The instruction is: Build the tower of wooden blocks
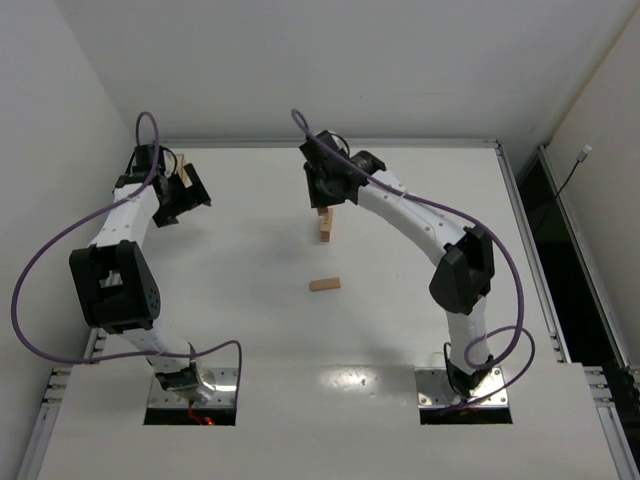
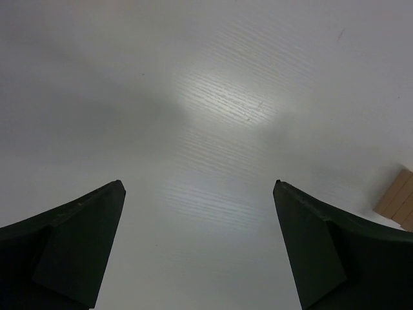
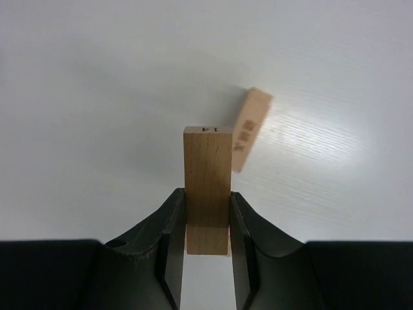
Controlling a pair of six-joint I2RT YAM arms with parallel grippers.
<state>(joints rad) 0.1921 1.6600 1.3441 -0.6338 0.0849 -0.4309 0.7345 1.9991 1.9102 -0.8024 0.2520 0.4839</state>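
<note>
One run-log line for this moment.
right gripper: jaws shut on wood block | left gripper: jaws open, empty | loose block: flat on table

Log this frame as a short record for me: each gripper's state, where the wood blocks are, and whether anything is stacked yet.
left gripper: jaws open, nothing between them, over bare table
right gripper: jaws shut on held block, which is off the table
loose block: lying flat mid-table, nearer the arm bases than the right gripper
spare blocks: several together beside the left gripper, far-left of table
stacking progress: no built column discernible
</note>
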